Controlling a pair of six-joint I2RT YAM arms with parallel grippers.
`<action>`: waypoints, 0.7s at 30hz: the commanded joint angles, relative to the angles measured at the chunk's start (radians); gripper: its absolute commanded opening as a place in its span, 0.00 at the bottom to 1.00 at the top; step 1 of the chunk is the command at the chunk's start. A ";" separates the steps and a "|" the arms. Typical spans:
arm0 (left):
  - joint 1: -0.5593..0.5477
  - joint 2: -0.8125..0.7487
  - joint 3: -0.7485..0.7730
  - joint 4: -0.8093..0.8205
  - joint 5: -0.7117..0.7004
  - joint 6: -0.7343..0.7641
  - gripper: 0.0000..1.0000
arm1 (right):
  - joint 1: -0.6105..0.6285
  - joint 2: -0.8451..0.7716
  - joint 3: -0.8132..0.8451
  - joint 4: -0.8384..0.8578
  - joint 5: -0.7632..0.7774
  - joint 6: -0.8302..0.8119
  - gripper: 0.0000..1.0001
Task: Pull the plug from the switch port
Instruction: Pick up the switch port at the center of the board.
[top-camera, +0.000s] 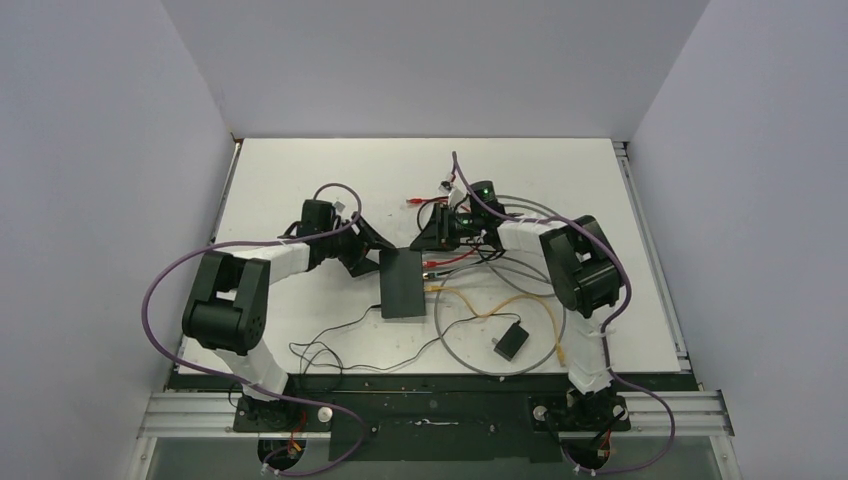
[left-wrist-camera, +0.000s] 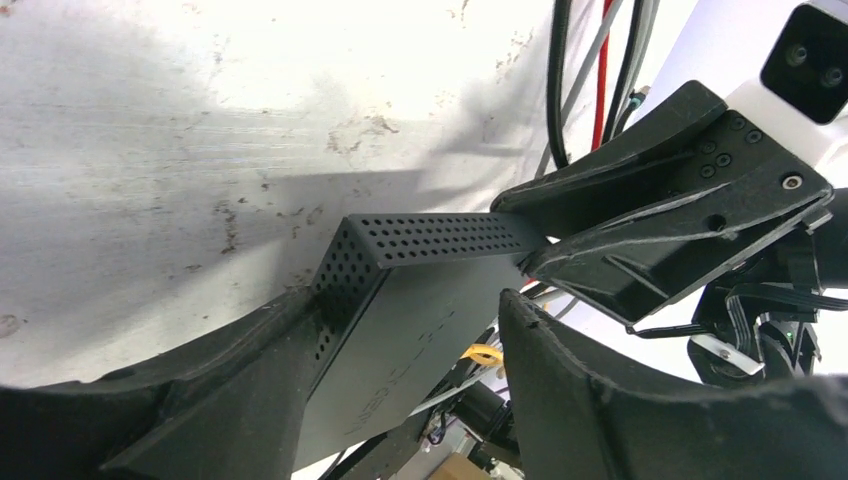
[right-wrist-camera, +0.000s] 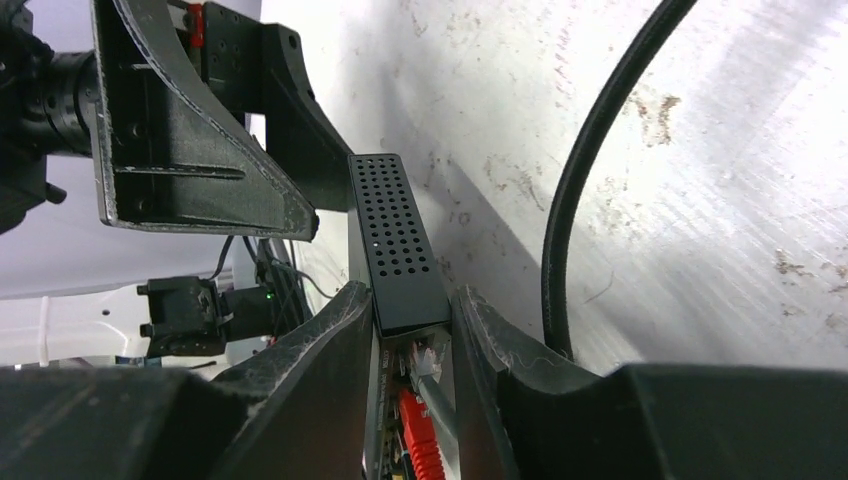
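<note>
Scuffed white desk (top-camera: 300, 180) inside pale grey walls (top-camera: 90, 200), flat matte-black perforated switch (top-camera: 401, 283) near centre, faint unreadable embossed lettering on its top, left gripper (left-wrist-camera: 410, 385) straddling one corner with fingers parted, right gripper (right-wrist-camera: 410, 330) clamped on its ported end beside red plug (right-wrist-camera: 420, 440).

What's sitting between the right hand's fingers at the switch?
In the right wrist view, the switch's port end, with a grey plug and red plug, sits between them.

White table (top-camera: 300, 180) carries the switch (top-camera: 402, 284), loose cables (top-camera: 480, 330), and seemingly an adapter (top-camera: 511, 341).
</note>
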 joint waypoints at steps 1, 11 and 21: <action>-0.017 -0.071 0.118 -0.070 0.029 0.124 0.66 | 0.026 -0.110 -0.001 0.097 -0.146 0.022 0.05; 0.031 -0.217 0.106 -0.042 0.059 0.269 0.82 | -0.018 -0.197 0.035 0.069 -0.204 0.010 0.05; 0.101 -0.240 0.133 -0.087 0.180 0.388 0.84 | -0.032 -0.268 0.022 0.185 -0.242 0.073 0.05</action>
